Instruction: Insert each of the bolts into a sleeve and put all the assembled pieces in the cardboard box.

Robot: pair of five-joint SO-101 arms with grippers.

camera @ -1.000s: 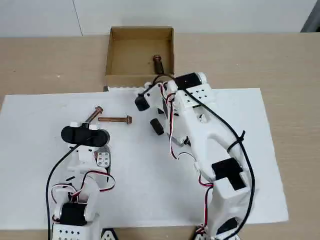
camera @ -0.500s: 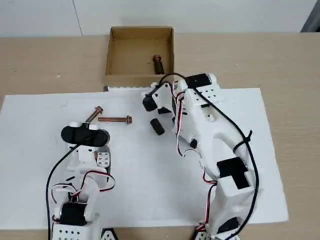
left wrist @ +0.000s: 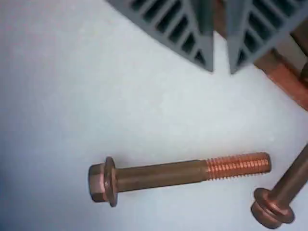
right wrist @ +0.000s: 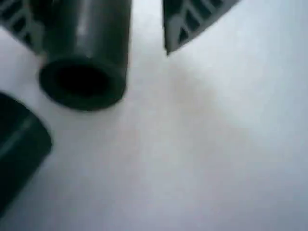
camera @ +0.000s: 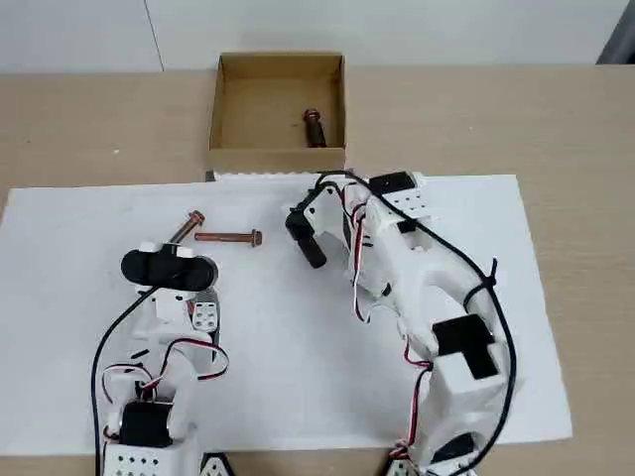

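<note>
Copper bolts lie on the white paper sheet (camera: 89,297): one flat (camera: 228,237) (left wrist: 178,173), another slanted beside it (camera: 187,226) (left wrist: 279,202), and more under my left gripper. My left gripper (camera: 179,248) (left wrist: 220,67) hovers just short of the first two, its jaws almost touching and holding nothing. A black sleeve (right wrist: 86,62) lies between the spread jaws of my right gripper (camera: 310,236) (right wrist: 96,45), close to one finger and apart from the other. A second black sleeve (right wrist: 19,144) lies beside it. A sleeve (camera: 313,254) pokes out below that gripper. The cardboard box (camera: 230,104) holds one assembled piece (camera: 314,127).
The box stands on the wooden table just past the far edge of the paper. The paper's left part and its right side past the right arm are bare. A white strip (camera: 253,176) lies along the box's near wall.
My right arm has drawn back from the box edge and come down over the sleeves on the paper. The left arm and the bolts have stayed put.
</note>
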